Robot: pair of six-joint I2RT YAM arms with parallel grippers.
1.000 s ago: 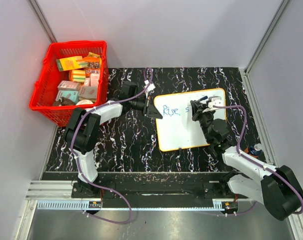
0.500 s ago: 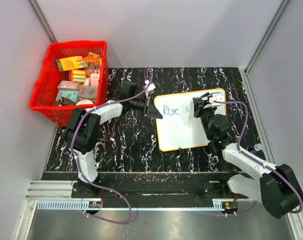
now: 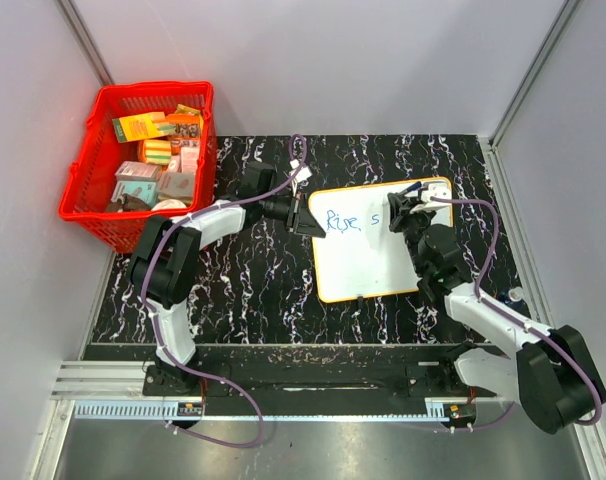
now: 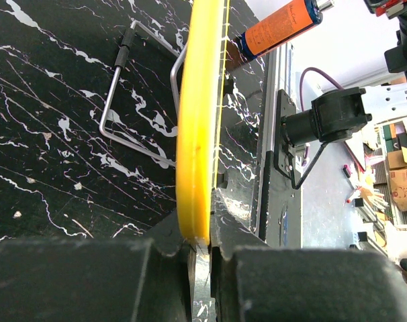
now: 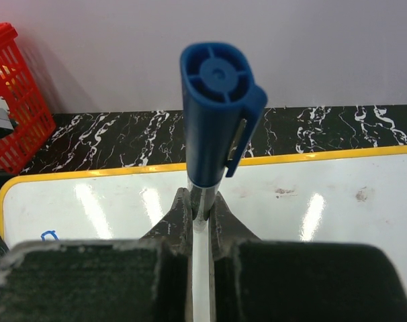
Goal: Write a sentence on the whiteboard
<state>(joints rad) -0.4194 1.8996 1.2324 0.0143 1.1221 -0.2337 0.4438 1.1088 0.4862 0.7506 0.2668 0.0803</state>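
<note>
The right gripper (image 3: 407, 210), clenched on a blue marker (image 5: 217, 100), has slid toward the far right corner of the whiteboard (image 3: 368, 265) over the past second. The sentence (image 3: 341, 221) still reads only "Rise s" in thin blue ink. The board lies right of centre on the black marbled table (image 3: 243, 290). Only the left wrist view shows the left gripper (image 4: 200, 249) pinching the smooth yellow rim edge-on, a bent wire stand (image 4: 116, 114) beside it. The right wrist view alone reveals the marker's ribbed cap and clip.
</note>
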